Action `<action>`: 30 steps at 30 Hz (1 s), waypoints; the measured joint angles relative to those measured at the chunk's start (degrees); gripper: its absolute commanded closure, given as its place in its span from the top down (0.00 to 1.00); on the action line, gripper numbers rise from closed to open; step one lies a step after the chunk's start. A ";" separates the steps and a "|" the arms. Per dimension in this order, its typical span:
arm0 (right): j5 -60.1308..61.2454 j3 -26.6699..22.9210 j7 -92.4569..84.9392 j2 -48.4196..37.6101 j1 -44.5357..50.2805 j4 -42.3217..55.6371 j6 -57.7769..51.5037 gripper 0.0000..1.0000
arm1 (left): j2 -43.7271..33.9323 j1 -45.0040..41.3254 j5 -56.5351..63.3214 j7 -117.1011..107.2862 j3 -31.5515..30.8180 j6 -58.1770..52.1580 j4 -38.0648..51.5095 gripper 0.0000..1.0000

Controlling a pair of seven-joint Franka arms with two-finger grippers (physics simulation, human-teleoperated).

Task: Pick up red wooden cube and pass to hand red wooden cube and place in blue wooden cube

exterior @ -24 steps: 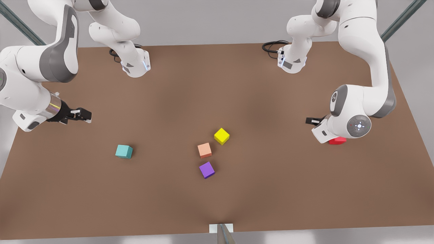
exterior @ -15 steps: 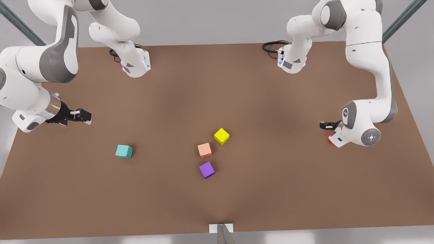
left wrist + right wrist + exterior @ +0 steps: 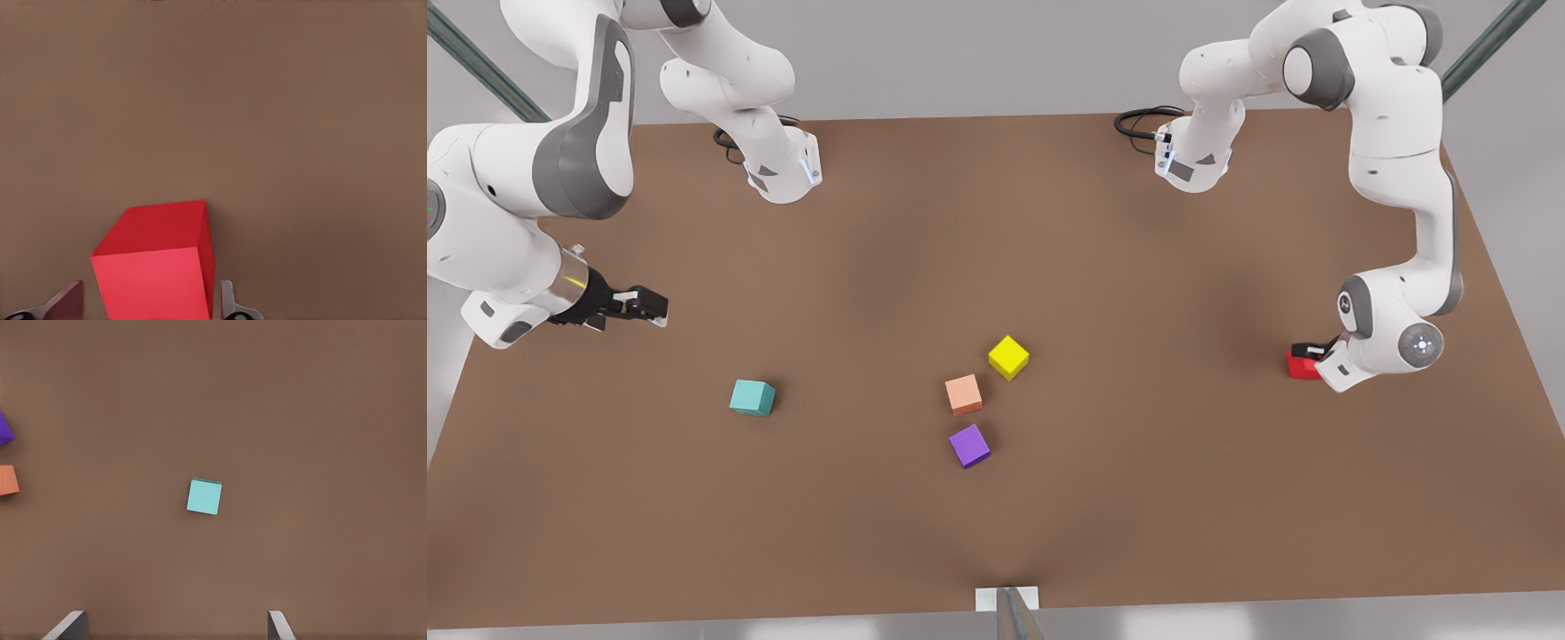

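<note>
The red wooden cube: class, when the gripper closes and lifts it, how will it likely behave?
The red wooden cube has flat faces, so it likely won't roll. Its matte surface probably grips well between the left gripper fingers straddling it. It looks rigid and, being small, probably light.

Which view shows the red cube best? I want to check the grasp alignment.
The left wrist view: the red wooden cube sits between the left gripper's open fingers. In the front view it is partly hidden by the arm.
</note>
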 measured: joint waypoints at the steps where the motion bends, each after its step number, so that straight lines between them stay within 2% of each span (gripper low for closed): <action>1: 0.00 -0.01 -0.02 0.00 0.01 0.00 0.00 1.00 | 0.22 0.06 -0.01 0.72 0.01 0.49 -0.12 1.00; 11: 0.00 0.05 -0.26 0.04 0.02 -0.17 -0.05 1.00 | 4.16 0.52 -0.20 6.01 -0.03 3.06 -0.07 1.00; 12: -0.01 0.05 -0.28 0.04 0.03 -0.17 -0.06 1.00 | 4.27 0.49 -0.19 6.34 -0.04 3.50 -0.05 0.59; 13: -0.01 0.06 -0.30 0.04 0.04 -0.22 -0.08 1.00 | 4.31 0.46 -0.15 6.62 -0.04 3.94 -0.05 0.52; 17: -0.01 0.04 -0.37 0.04 0.04 -0.26 -0.12 1.00 | 4.93 0.07 -0.12 6.33 -1.39 4.28 2.21 0.52; 21: 0.79 0.02 -1.12 1.30 -0.13 0.17 -0.12 1.00 | 5.85 -0.17 -7.33 1.64 -10.24 -6.50 16.67 0.52; 23: 6.01 -0.24 -5.11 8.12 -1.44 3.88 -0.22 1.00 | 7.56 -0.01 -16.20 -1.85 -17.89 -12.48 21.98 0.55; 25: 18.04 -0.31 -10.19 16.79 -4.78 5.93 -1.39 0.99 | 16.71 -2.13 -23.69 -7.05 -29.49 -15.83 33.15 0.55; 27: 33.55 0.44 -15.75 27.51 -6.27 9.22 -3.40 1.00 | 23.01 -3.90 -30.15 -12.24 -38.87 -16.68 39.16 0.55; 30: 51.65 4.04 -24.86 38.17 -6.42 13.38 -6.35 1.00 | 27.51 -4.63 -40.33 -18.23 -42.69 -16.15 41.04 0.55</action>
